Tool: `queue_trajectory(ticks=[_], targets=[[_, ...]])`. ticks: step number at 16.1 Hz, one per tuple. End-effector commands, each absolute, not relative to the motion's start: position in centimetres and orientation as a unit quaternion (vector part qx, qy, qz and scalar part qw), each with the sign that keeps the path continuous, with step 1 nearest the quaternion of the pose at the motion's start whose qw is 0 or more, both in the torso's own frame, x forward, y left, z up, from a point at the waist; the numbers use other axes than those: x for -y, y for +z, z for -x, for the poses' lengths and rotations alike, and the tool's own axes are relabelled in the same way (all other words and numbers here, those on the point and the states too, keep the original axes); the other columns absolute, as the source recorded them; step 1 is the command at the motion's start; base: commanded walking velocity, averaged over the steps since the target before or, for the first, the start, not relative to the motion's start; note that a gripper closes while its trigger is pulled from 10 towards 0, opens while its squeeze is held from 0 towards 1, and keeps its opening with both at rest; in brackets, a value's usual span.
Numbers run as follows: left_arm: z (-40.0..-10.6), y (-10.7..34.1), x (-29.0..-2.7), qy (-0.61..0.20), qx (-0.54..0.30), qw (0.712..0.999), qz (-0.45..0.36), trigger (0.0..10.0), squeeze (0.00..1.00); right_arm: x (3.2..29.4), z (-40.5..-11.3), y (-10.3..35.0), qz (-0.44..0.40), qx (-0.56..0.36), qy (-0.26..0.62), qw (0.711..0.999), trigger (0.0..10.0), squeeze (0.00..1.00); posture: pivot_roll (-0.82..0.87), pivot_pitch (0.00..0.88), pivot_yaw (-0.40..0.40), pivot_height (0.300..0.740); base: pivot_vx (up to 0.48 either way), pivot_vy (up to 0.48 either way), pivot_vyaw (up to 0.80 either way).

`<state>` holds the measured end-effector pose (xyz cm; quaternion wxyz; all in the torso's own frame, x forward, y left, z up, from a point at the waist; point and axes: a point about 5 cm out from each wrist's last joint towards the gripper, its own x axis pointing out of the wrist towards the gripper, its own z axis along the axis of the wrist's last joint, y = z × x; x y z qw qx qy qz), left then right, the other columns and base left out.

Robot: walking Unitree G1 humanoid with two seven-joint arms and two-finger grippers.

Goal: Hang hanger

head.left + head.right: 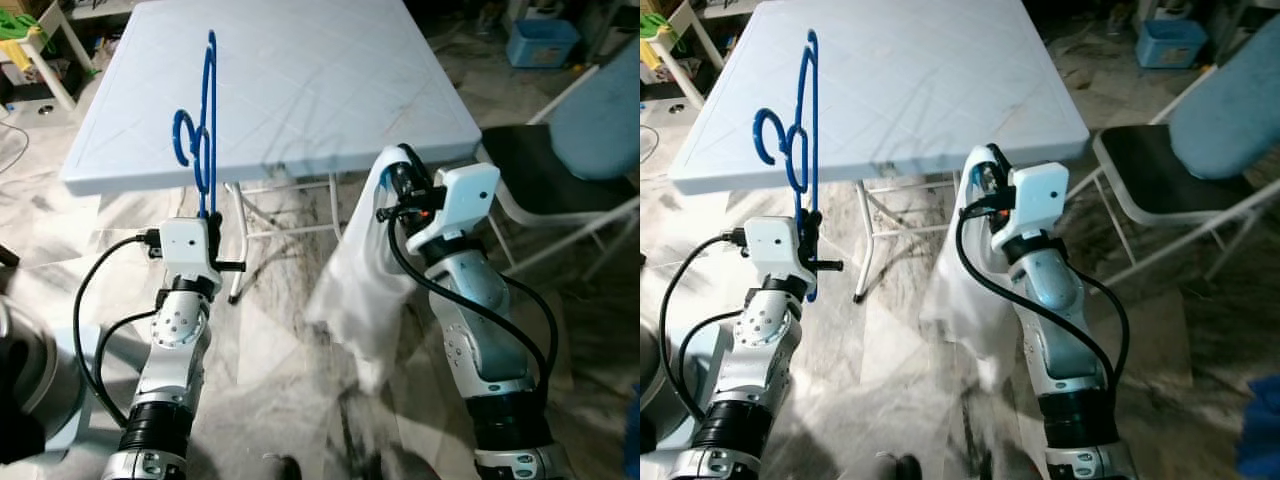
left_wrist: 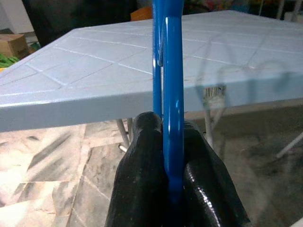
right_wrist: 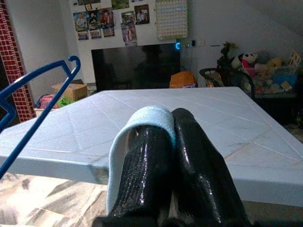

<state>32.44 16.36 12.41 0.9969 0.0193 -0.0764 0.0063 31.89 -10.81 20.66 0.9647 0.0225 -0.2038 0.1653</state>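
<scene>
At the left of the head-camera frame, the left gripper (image 1: 208,215) is clamped on the lower bar of a blue hanger (image 1: 203,125), which stands upright with its hook curling at mid-height against the edge of the pale blue table (image 1: 330,70). The left wrist view shows the two black fingers (image 2: 142,175) pressed tight on the thin, glossy plastic rod. That grip is narrow and the plastic looks slick, so the hanger could well pivot or slip between the pads if the arm swings quickly, and its tall frame might knock the table edge.

At centre right of the frame, the right gripper (image 1: 392,185) is closed on a white cloth (image 1: 365,285), a soft, limp garment that droops in loose folds toward the marbled floor (image 1: 290,330). The right wrist view shows a light blue hem (image 3: 147,118) folded over one finger. Only that edge seems pinched, so the fabric could slide free, or bunch and snag on the hook while being threaded onto the hanger.

At the far right stands a folding chair (image 1: 560,170) with a dark seat, near enough that the arm might brush it.
</scene>
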Motion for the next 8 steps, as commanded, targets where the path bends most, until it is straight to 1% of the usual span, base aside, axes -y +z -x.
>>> queue_trajectory(ticks=[1, 4, 6, 8], targets=[[-32.2, 12.6, -16.2, 0.005, 0.081, 0.996, -0.028, 10.0, 0.00, 11.6, -31.8, 20.5, -0.029, 0.201, 0.155, 0.967, 10.0, 0.00, 0.02, 0.166, 0.048, 0.740, 0.000, 0.000, 0.00], [-30.6, 10.8, -16.8, 0.006, 0.059, 0.997, -0.048, 10.0, 0.00, 11.5, -31.7, 20.1, -0.028, 0.191, 0.157, 0.968, 10.0, 0.00, 0.02, 0.168, 0.043, 0.740, 0.000, 0.000, 0.00], [-29.9, 11.0, -17.1, 0.017, 0.069, 0.996, -0.044, 10.0, 0.00, 11.4, -31.6, 20.0, -0.017, 0.191, 0.167, 0.967, 10.0, 0.00, 0.03, 0.171, 0.040, 0.740, 0.000, 0.000, 0.52], [-30.2, 11.4, -17.3, 0.021, 0.072, 0.996, -0.050, 10.0, 0.00, 11.2, -31.7, 19.9, -0.020, 0.188, 0.169, 0.967, 10.0, 0.00, 0.03, 0.170, 0.035, 0.740, 0.000, 0.000, 0.51]])
